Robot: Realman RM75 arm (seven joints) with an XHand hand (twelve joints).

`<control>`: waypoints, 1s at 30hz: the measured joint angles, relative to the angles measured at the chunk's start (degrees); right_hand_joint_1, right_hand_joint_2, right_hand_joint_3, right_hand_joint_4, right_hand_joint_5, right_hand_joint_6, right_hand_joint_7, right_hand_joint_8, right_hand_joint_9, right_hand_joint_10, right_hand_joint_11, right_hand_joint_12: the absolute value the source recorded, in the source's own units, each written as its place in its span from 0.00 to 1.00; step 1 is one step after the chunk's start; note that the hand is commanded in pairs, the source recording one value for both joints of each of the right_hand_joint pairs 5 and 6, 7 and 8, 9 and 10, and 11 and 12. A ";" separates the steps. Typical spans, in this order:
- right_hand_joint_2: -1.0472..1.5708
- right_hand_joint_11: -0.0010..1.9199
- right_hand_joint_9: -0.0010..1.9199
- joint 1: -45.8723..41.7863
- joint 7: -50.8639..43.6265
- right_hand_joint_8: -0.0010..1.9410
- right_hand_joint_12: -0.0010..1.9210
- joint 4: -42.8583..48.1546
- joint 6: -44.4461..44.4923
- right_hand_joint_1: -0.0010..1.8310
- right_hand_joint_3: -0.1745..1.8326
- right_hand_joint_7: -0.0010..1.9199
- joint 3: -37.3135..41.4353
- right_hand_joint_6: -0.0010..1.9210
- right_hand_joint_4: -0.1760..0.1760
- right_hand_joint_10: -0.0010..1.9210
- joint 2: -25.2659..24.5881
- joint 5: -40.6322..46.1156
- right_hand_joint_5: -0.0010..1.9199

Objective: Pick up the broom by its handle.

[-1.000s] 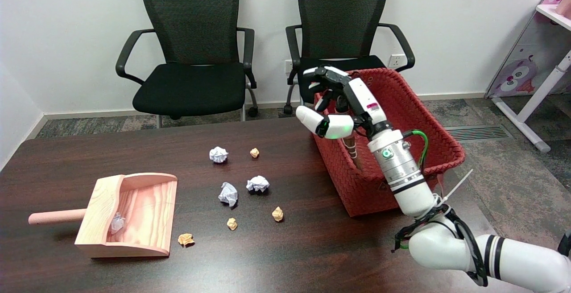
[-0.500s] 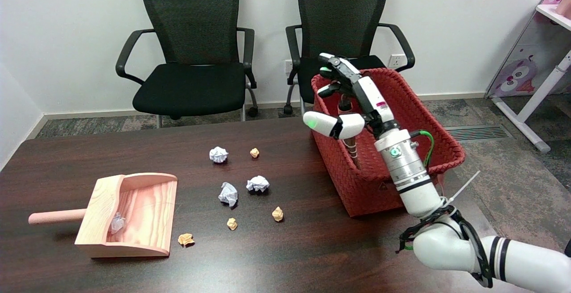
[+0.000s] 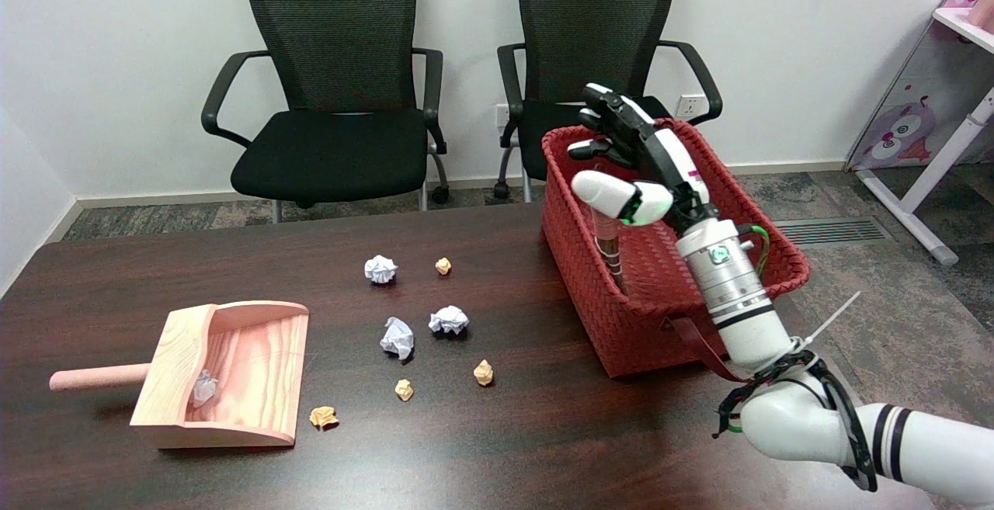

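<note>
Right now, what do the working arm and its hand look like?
The right arm is glossy white with black bands near the lower edge and black cables bundled at a joint, a white zip tie sticking out. A ribbed silver wrist carries a green light and a green wire. The right hand is black and white, with white-tipped fingers and a green glow.
</note>
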 measured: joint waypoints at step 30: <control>0.46 0.28 0.20 -1.18 31.75 0.09 0.28 3.88 -2.75 0.40 0.39 0.09 -0.23 0.09 0.00 0.20 3.02 -12.15 0.09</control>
